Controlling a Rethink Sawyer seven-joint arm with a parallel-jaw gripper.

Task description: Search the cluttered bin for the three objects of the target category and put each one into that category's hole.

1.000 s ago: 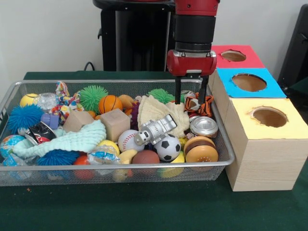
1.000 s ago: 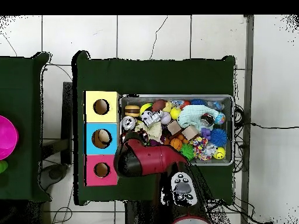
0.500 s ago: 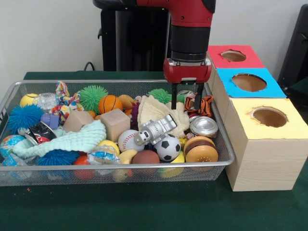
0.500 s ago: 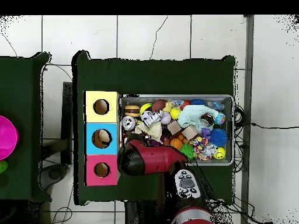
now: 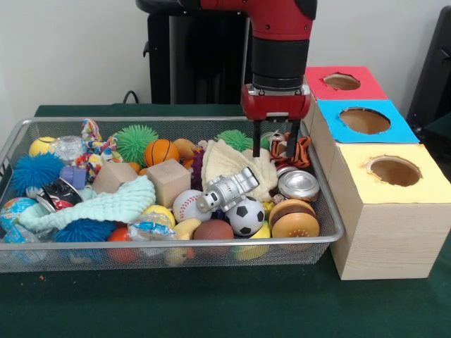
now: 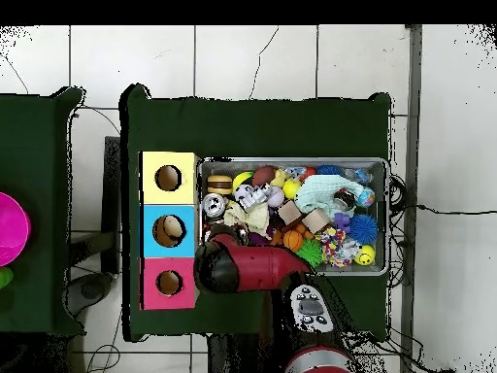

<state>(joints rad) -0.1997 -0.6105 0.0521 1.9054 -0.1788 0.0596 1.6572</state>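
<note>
The pincer (image 5: 272, 145), spread wide, has slid over the stripy tiger toy (image 5: 294, 151), ready to grab it.

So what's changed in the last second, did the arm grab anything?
The gripper shifted slightly toward the bin's middle and sits open over the tiger-striped toy, jaws either side of its end, nothing lifted. The toys and three boxes stayed put.

No text, brand, number or sign can be read anywhere in either view. Nothing legible shows on the toys, boxes or arm.
</note>
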